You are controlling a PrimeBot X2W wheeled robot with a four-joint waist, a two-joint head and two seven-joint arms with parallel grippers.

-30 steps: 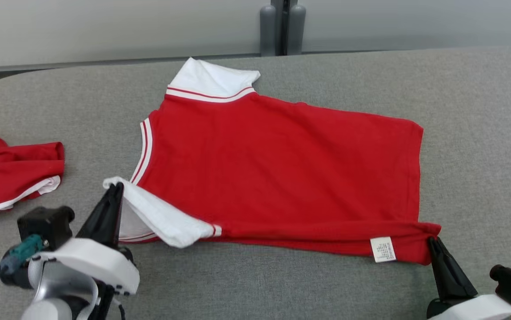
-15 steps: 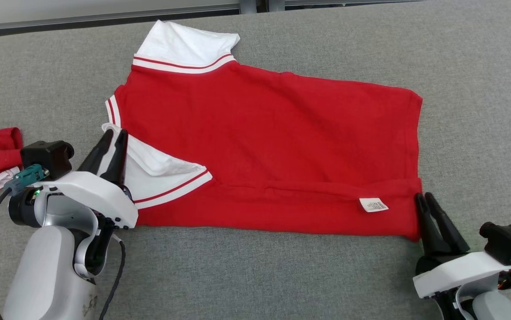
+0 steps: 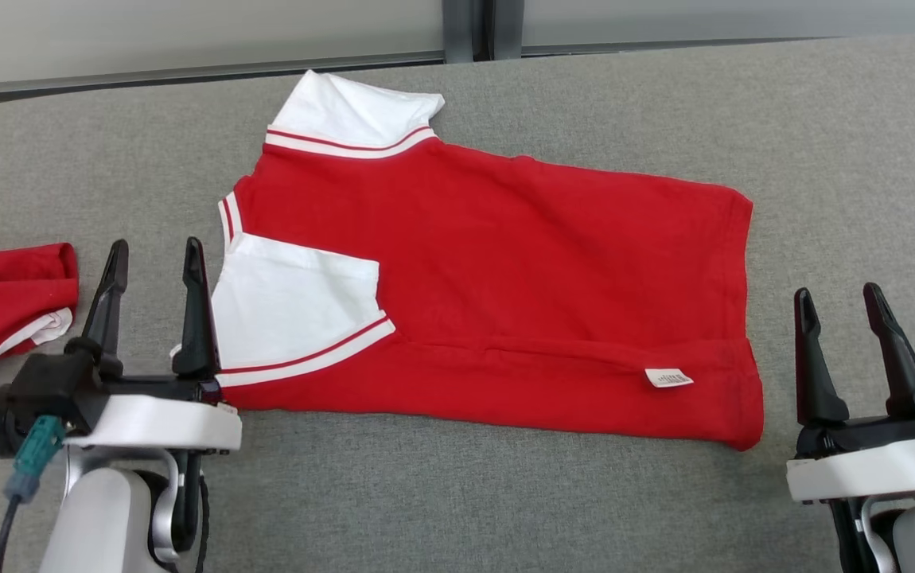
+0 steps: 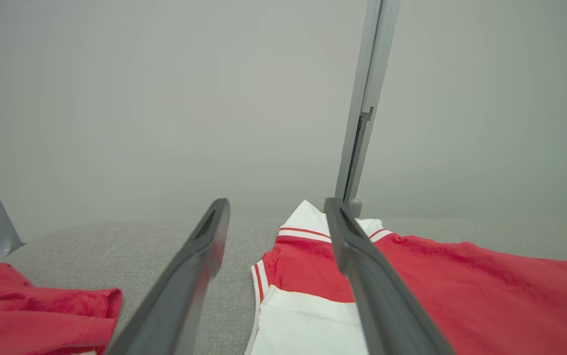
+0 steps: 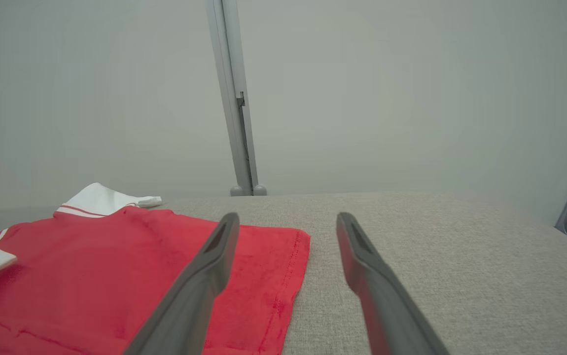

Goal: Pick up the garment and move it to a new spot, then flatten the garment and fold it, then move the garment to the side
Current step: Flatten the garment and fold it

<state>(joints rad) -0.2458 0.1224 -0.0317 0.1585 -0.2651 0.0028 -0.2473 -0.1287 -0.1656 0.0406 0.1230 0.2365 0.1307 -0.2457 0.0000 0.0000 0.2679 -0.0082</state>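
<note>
The garment (image 3: pixel 505 278) is a red shirt with white sleeves, lying flat on the grey table (image 3: pixel 847 159). Its near long edge is folded over the body, with one white sleeve (image 3: pixel 298 310) turned onto the red and a small white label (image 3: pixel 668 378) showing. My left gripper (image 3: pixel 153 259) stands open just left of that sleeve, holding nothing. To the right of the hem corner my right gripper (image 3: pixel 838 302) is open and apart from the cloth. The left wrist view has the garment (image 4: pixel 436 291) past the fingers; the right wrist view has its hem (image 5: pixel 283 276) between the fingers.
A second red garment (image 3: pixel 4 306) lies crumpled at the table's left edge, also in the left wrist view (image 4: pixel 32 310). A grey post (image 3: pixel 469 28) and pale wall stand behind the table. Bare grey cloth lies right of the shirt and along the near edge.
Both grippers have opened, let go of the garment's near edge and drawn back. The folded edge and white sleeve now lie flat on the shirt. The head camera has also shifted.
</note>
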